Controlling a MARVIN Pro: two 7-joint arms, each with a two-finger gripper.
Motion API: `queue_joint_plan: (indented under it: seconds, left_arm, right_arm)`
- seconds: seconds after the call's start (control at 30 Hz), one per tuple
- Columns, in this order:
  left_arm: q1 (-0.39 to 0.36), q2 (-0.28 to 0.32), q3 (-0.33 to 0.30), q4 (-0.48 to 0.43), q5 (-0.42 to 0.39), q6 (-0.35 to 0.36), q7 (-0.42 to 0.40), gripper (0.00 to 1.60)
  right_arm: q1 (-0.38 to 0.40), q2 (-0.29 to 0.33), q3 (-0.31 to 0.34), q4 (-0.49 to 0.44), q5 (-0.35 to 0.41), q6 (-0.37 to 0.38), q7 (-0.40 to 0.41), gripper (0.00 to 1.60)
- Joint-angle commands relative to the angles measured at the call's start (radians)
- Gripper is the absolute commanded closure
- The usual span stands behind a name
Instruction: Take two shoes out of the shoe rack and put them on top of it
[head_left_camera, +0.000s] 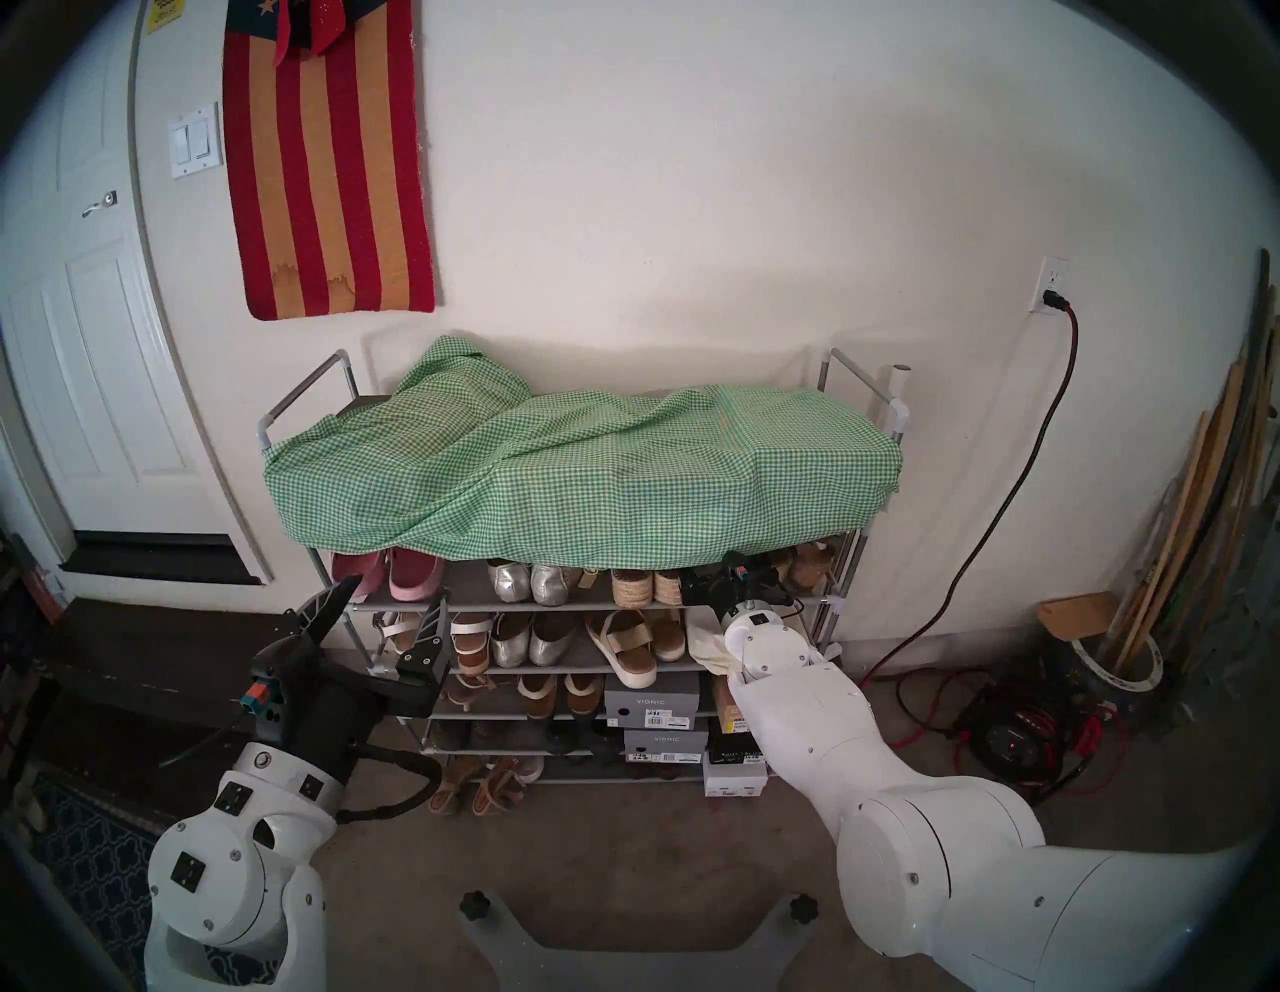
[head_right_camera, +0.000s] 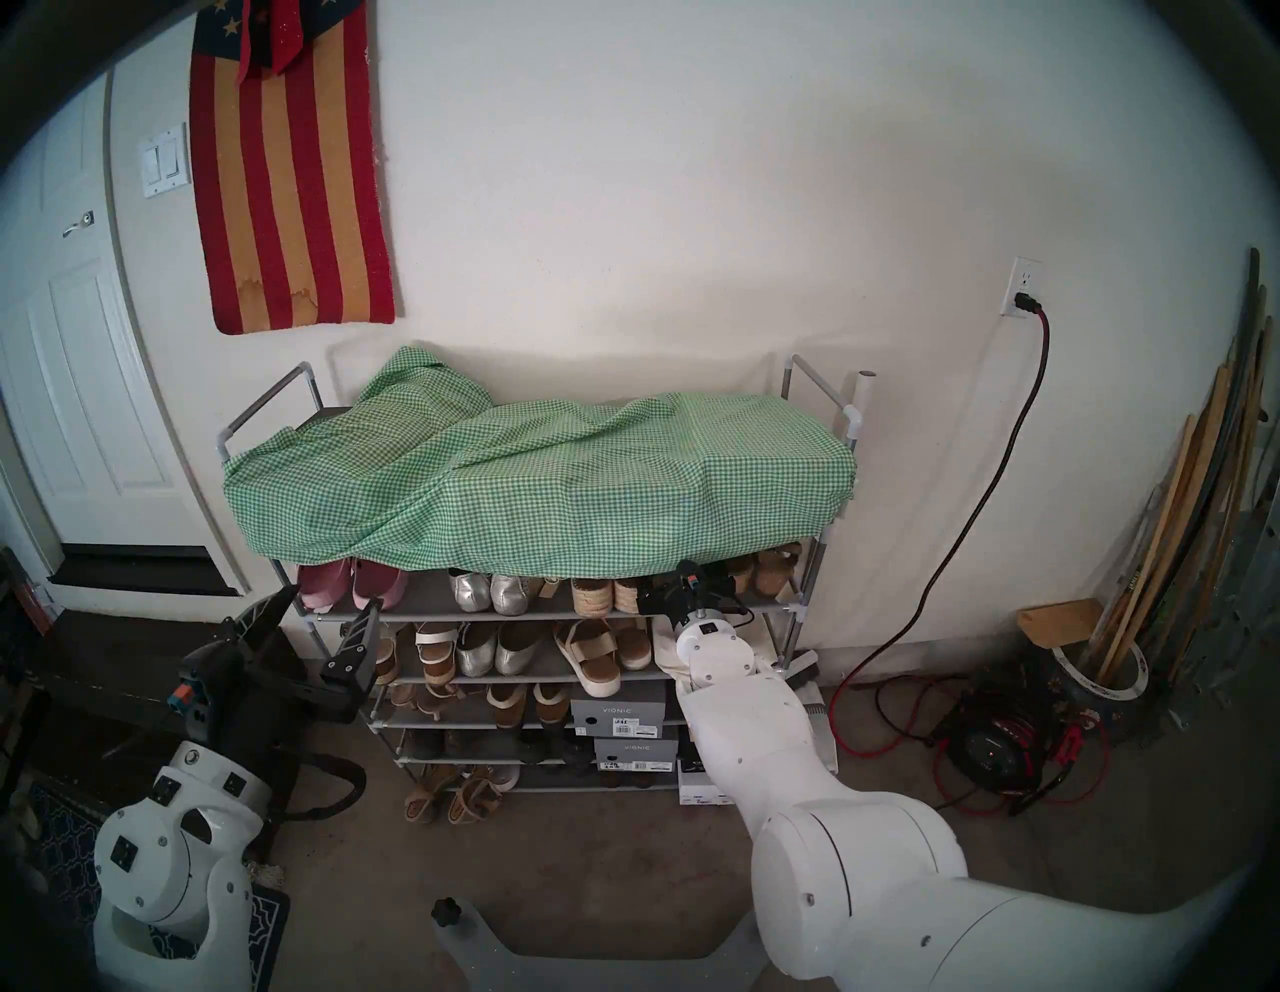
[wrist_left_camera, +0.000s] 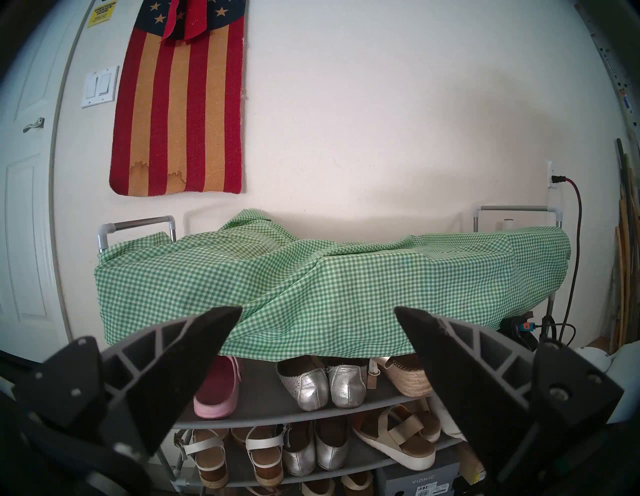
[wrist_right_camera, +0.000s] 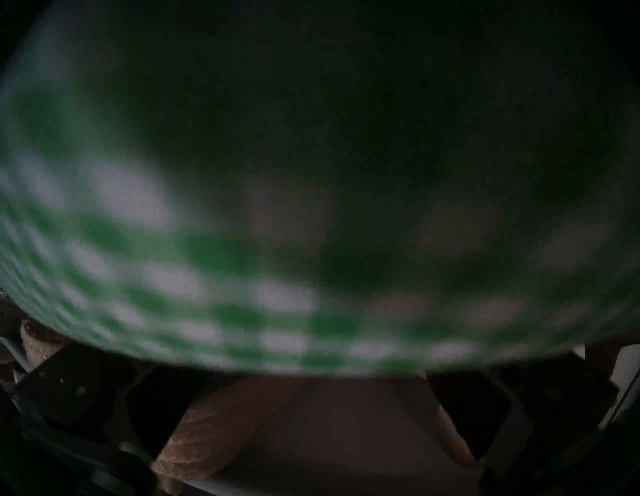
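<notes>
A big cream wall (head_left_camera: 692, 208) stood behind the grey shoe rack (head_left_camera: 305, 409), whose top wore a green checked cloth (head_left_camera: 589, 464), the jute sandals (head_left_camera: 644, 585) sat on the shelf below, the left gripper (head_left_camera: 384, 616) hung wide apart, and the right gripper (wrist_right_camera: 311, 433) reached under, apart around one jute sole.

White rounded arm shells (head_left_camera: 817, 720) are showing dark screws and square black patches, black wrists are carrying orange-teal connectors, and black ribbed fingers (head_left_camera: 431, 627) are tapering.
</notes>
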Motion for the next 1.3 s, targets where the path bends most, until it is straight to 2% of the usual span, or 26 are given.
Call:
queue_joint_plan:
  seconds: [0.0,0.27,0.63,1.03,1.27]
  left_arm:
    - [-0.002,0.000,0.001,0.000,0.000,0.001,0.000,0.00]
    - [-0.002,0.000,0.001,0.000,0.000,0.001,0.000,0.00]
    - [-0.002,0.000,0.001,0.000,0.000,0.002,0.000,0.00]
    - [-0.002,-0.001,0.001,0.000,0.000,0.001,0.000,0.00]
    - [-0.002,-0.001,0.001,0.000,0.001,0.001,-0.001,0.00]
  right_arm:
    - [-0.018,-0.015,-0.011,-0.063,-0.006,0.010,0.007,0.00]
    - [-0.090,-0.018,-0.031,-0.181,-0.025,0.070,0.020,0.00]
    - [-0.120,-0.012,-0.051,-0.187,-0.073,0.121,0.017,0.00]
    - [-0.076,-0.002,-0.026,-0.078,-0.078,0.083,-0.028,0.00]
    - [-0.025,-0.012,-0.008,0.024,-0.097,0.060,-0.114,0.00]
